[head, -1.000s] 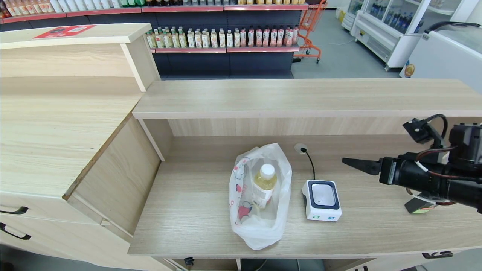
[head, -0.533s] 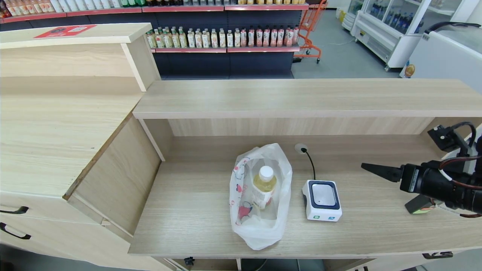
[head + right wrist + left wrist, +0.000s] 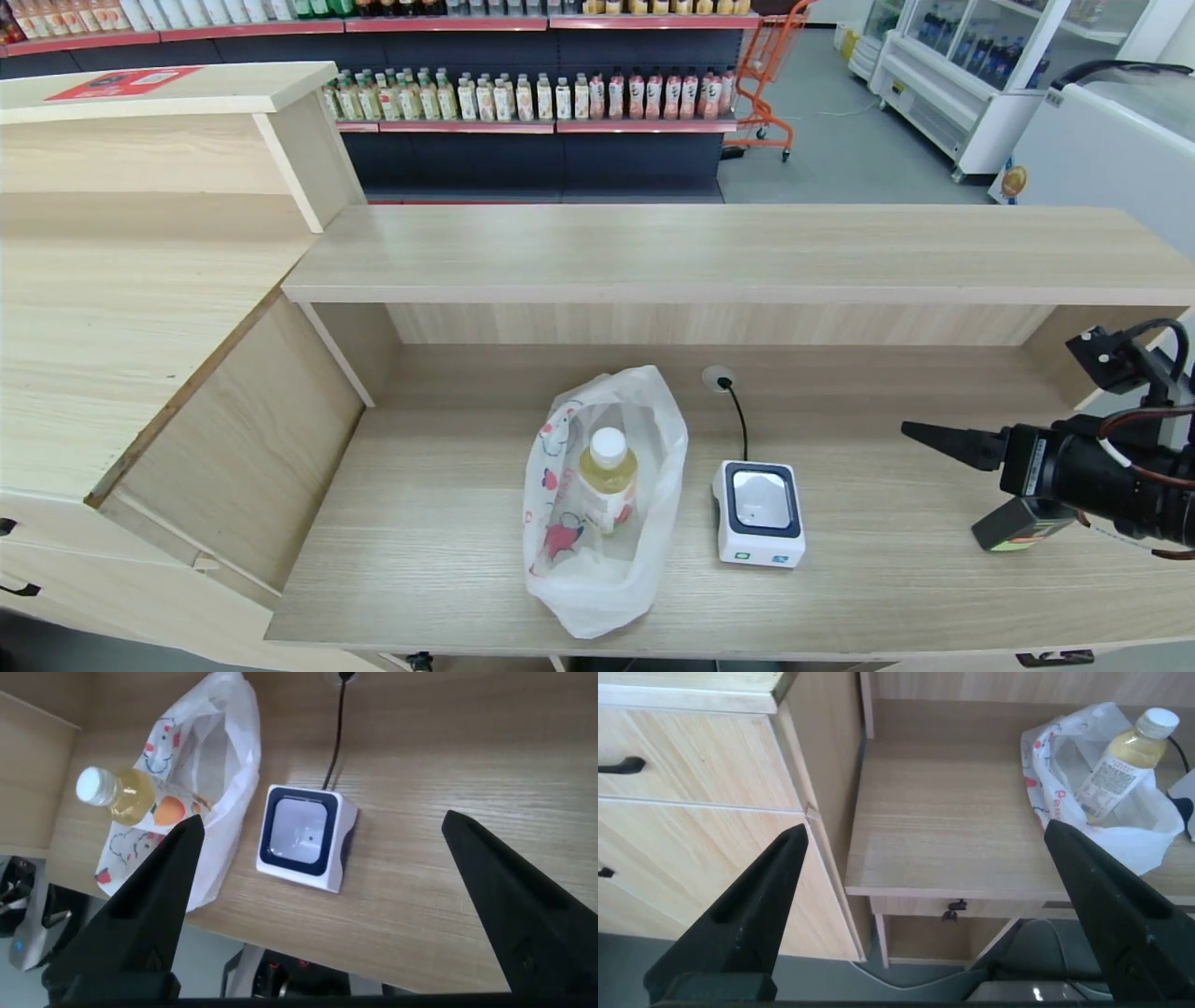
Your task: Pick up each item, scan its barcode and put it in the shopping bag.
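**Checkout station: one item bagged, one possibly outstanding**

Premises: a shop. Stocked shelves (image 3: 523, 93) run along the top of the head view, with a chest freezer (image 3: 1102, 140) at upper right. The work surface is a pale wooden counter (image 3: 887, 579) recessed under a raised ledge.

Items found:
- The bag (image 3: 644, 439), thin white plastic with red print, lies open at lower centre of the head view.
- A bottle (image 3: 607, 476) of yellowish drink with a white cap rests inside the bag, cap toward the back wall.
- The scanner (image 3: 758, 511) sits just beside the bag toward the frame's right, window facing up. Its cable (image 3: 738, 420) runs to a port at the back of the counter.
- A small dark box (image 3: 1013, 534) with a green edge lies at lower right of the head view, under the right arm. Its nature cannot be determined.

Grippers:
- The right gripper (image 3: 322, 821) hangs above the counter at the right edge of the head view. Its fingers are spread wide and hold nothing.
- The left gripper (image 3: 926, 829) is raised, off the counter's front corner. It is likewise spread wide and holds nothing.

Assessment: the bottle is bagged, so that item appears complete. Whether it was scanned cannot be confirmed. The dark box, if it is merchandise, remains to be picked up, scanned and bagged, and the right arm is the nearer one.
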### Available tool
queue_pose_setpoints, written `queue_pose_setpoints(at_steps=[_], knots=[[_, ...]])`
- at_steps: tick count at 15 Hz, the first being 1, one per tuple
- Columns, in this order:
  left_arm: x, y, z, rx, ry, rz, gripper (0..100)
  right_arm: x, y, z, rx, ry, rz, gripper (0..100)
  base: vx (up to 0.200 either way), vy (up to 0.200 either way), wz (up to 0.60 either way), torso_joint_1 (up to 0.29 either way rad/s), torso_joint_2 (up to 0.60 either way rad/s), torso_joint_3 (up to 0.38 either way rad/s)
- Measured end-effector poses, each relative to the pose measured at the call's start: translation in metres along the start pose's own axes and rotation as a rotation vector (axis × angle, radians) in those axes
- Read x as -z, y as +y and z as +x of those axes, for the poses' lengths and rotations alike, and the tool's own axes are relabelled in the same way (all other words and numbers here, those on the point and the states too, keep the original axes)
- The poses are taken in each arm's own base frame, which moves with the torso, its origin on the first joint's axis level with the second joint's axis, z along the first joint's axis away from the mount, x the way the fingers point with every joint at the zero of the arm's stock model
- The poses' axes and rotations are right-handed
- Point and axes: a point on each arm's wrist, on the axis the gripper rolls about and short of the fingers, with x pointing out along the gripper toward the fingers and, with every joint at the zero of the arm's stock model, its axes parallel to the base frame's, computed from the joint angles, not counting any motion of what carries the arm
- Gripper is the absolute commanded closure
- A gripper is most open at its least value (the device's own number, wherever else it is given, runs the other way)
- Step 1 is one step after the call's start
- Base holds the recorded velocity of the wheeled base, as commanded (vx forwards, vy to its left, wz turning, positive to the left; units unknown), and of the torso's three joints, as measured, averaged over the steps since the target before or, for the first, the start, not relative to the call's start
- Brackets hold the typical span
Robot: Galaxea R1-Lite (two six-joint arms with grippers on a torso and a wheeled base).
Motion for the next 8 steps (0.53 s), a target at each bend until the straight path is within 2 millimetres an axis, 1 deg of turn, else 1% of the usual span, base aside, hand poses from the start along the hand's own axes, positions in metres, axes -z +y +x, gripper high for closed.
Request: queue_pose_setpoints(at_steps=[3, 8], knots=[[0.000, 0.000, 0.000, 0.000, 0.000, 0.000, 0, 0.005, 0.000, -0.002, 0.003, 0.014, -0.013, 0, 0.000, 0.000, 0.00, 0.000, 0.00, 0.000], [0.000, 0.000, 0.000, 0.001, 0.000, -0.001, 0, 0.013, 0.001, -0.004, 0.000, 0.036, -0.054, 0, -0.200, -0.200, 0.00, 0.005, 0.01, -0.001]])
